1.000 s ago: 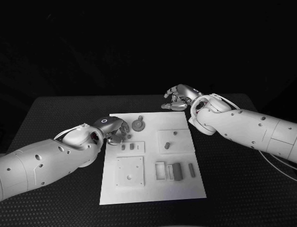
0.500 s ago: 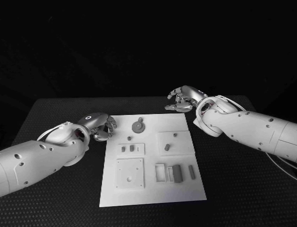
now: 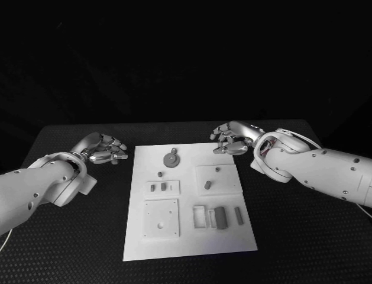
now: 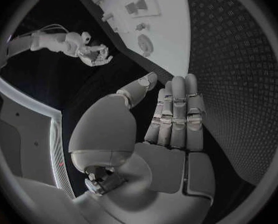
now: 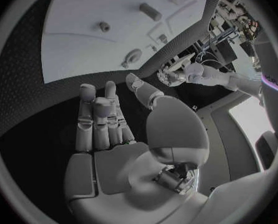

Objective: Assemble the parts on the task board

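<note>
Fingers [image 4: 176, 109] of the left hand [image 3: 100, 148] lie straight, close together and hold nothing; it hovers over the black counter [image 3: 58, 142] just off the task board's [image 3: 190, 236] far left corner. The right hand [image 3: 231, 139], fingers [image 5: 95, 119] partly curled and empty, hovers at the board's far right corner. Small grey parts [image 3: 223, 215] lie on the board, a round one [image 3: 172, 158] near its far edge.

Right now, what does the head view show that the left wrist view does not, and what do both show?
Head view alone: the near end of the white board, with the square plate and the upright pieces beside it.
Left wrist view alone: the left hand's palm, fingers straight and holding nothing.
Both: the round disc at the board's far end, and the right hand, empty.
</note>
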Robot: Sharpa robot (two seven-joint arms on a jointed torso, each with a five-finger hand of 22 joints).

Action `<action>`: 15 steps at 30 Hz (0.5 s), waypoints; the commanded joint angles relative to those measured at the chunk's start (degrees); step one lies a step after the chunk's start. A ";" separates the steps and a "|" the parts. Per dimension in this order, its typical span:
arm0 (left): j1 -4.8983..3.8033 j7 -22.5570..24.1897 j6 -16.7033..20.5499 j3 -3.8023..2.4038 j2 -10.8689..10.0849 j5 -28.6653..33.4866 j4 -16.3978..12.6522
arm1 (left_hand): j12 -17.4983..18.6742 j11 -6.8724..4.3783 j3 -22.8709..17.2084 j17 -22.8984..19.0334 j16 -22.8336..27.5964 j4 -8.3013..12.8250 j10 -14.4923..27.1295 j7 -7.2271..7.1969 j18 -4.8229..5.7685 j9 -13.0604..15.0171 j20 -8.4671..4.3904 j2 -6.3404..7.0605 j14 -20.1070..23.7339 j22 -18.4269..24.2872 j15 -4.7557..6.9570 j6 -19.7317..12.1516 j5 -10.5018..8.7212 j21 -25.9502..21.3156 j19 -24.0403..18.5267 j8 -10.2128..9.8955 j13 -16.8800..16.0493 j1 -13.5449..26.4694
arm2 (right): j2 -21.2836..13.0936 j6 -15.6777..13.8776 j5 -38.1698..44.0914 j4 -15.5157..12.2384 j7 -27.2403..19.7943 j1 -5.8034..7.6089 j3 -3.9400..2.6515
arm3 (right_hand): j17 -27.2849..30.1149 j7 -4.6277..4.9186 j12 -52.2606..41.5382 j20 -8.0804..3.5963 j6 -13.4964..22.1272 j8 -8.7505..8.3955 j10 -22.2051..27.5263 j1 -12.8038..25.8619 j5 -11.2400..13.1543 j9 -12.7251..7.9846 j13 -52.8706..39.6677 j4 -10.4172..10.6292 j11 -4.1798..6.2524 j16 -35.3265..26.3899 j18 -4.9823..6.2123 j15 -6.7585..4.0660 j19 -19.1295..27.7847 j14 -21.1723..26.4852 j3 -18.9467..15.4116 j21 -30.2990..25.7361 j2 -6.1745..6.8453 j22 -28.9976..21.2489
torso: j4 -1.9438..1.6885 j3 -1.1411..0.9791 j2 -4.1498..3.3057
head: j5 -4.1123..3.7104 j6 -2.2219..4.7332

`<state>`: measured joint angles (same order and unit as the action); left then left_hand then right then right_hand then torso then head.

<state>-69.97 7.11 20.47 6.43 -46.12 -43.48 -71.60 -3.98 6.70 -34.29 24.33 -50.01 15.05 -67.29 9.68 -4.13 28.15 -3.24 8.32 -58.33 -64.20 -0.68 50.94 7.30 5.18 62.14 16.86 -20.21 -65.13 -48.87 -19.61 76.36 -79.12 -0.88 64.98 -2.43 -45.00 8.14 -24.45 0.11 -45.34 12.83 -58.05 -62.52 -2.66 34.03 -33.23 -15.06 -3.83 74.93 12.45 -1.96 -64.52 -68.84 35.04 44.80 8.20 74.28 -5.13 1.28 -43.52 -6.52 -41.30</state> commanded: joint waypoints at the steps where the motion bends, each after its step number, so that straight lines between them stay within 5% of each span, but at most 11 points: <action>1: -0.13 4.61 -3.66 -0.03 -0.43 8.11 -1.20 | 0.17 0.28 0.81 -0.88 3.58 0.35 1.04 0.14 2.09 0.14 0.76 -0.02 1.92 1.73 -1.39 -0.46 -0.32 -1.66 -2.57 0.43 0.28 0.93 | -1.04 4.39 7.93 -1.57 -2.21 -0.30 0.30 | -0.01 2.16 2.52 -0.27 -3.22 0.48 -1.36 -0.29 -0.04 0.17 2.66 -0.85 -0.58 0.11 2.55 -0.07 -0.91 -1.09 0.19 0.03 -0.92 0.06 | 0.00 -0.03 0.02 | 0.24 0.03; 7: -0.12 5.09 -4.44 -0.02 -1.23 5.13 -2.39 | 0.06 0.51 1.14 -0.85 7.60 0.71 1.66 0.18 2.93 0.31 1.02 -0.32 2.35 4.54 -2.50 -0.66 0.37 -1.54 -4.57 0.69 0.57 0.61 | -1.94 7.58 17.51 -2.61 0.14 -1.03 0.89 | -0.46 0.61 4.89 -1.43 -6.95 2.50 -7.14 0.07 -0.15 0.93 5.97 -1.17 0.81 1.59 2.55 -1.35 -3.41 -4.22 0.20 1.49 -2.83 0.85 | 0.18 0.06 -0.07 | -0.15 0.18; 10: -0.10 5.45 -4.67 -0.01 -1.30 5.24 -2.48 | 0.07 0.58 1.44 -0.57 8.68 0.67 1.83 0.24 3.12 0.31 1.12 -0.18 2.48 5.36 -2.72 -0.84 0.35 -1.53 -5.00 0.68 0.66 0.73 | -1.96 8.55 21.59 -2.83 2.29 -1.13 1.12 | -0.60 0.46 6.15 -1.67 -7.28 2.59 -8.43 0.18 -0.08 0.94 7.20 -1.34 0.93 1.77 2.55 -1.50 -3.67 -4.47 0.02 1.66 -2.04 1.09 | 0.13 -0.02 0.00 | -0.10 0.00; 12: -0.09 5.80 -4.28 -0.01 -1.41 5.74 -2.56 | 0.15 0.73 2.12 -0.28 9.24 0.40 2.20 0.45 3.18 0.22 1.15 0.11 2.45 5.85 -2.82 -1.32 -0.22 -1.49 -5.16 0.47 0.79 1.49 | -1.91 12.20 22.38 -2.78 4.42 -1.13 1.21 | -0.62 0.45 6.71 -1.69 -7.33 2.57 -8.85 0.35 -0.08 0.91 7.71 -1.24 0.92 1.76 2.55 -1.49 -3.68 -4.48 -0.07 1.62 -1.53 1.13 | 0.15 -0.03 0.04 | -0.01 -0.14; 15: -0.09 6.11 -4.04 0.00 -1.53 6.73 -2.55 | 0.25 1.16 3.38 0.19 10.36 0.30 3.39 0.53 3.29 0.22 1.39 0.55 3.02 6.81 -3.15 -1.58 -0.43 -1.55 -5.80 0.47 1.12 2.60 | -1.92 12.01 23.06 -2.68 4.43 -1.14 2.03 | -0.51 0.82 8.34 -1.56 -6.53 2.02 -7.98 1.51 -0.12 0.61 8.79 -0.68 0.36 1.46 2.55 -1.00 -3.33 -4.35 -0.41 1.27 -0.21 1.08 | 0.12 0.06 0.02 | -0.19 -0.11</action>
<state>-70.01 11.12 17.26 6.47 -47.57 -38.71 -74.00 -3.98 7.86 -31.26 24.37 -40.08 15.35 -64.49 10.27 -1.74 28.42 -1.83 8.89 -55.56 -57.73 -3.62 49.69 7.04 3.78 56.88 17.38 -19.19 -63.11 -50.75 -11.77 94.16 -81.76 0.92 63.95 -0.71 -45.52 7.27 -16.79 -1.33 -50.82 15.17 -66.42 -61.17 -2.66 34.83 -24.85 -15.96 -3.01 76.32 12.31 -3.36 -68.20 -73.10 34.87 46.26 7.30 74.95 -5.00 1.28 -43.53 -6.60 -41.35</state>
